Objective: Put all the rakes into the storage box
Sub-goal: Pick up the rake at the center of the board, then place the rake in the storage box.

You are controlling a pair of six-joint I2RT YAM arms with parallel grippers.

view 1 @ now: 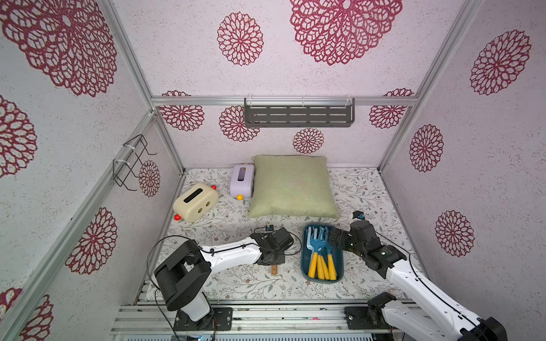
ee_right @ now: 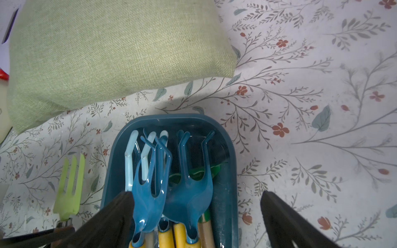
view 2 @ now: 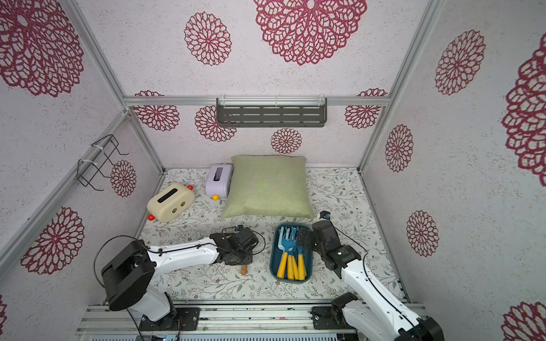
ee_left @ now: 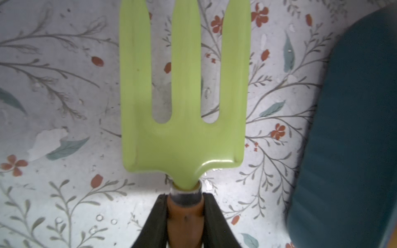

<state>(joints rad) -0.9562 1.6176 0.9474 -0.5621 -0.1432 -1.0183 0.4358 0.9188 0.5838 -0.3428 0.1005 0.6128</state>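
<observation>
Rake [ee_left: 182, 128], pale green three-tined head on a brown handle, clamped at the top of the handle by the left end effector [ee_left: 184, 199], both black fingers tight against the wood. Outside the storage box [ee_left: 354, 128], just left of it, tines pointing to the far side, over the floral surface [ee_left: 64, 85]; resting on it or lifted, impossible to tell. In a top view, only the near tip of the rake [view 1: 274, 269] visible below the left wrist. Storage box [view 1: 322, 282] at the near right of the surface, lengthwise near to far, already filled with blue-headed, yellow-handled tools [ee_right: 150, 193], heads at the far end. Right end effector [ee_right: 197, 214] above the far half of the box, fingers spread wide, nothing between them but the tools below, no contact visible. Green pillow [view 1: 292, 186] flat on the far side, just beyond the box. Cream case [view 1: 195, 202] and lilac case [view 1: 242, 180] at the far left, beside the pillow.
</observation>
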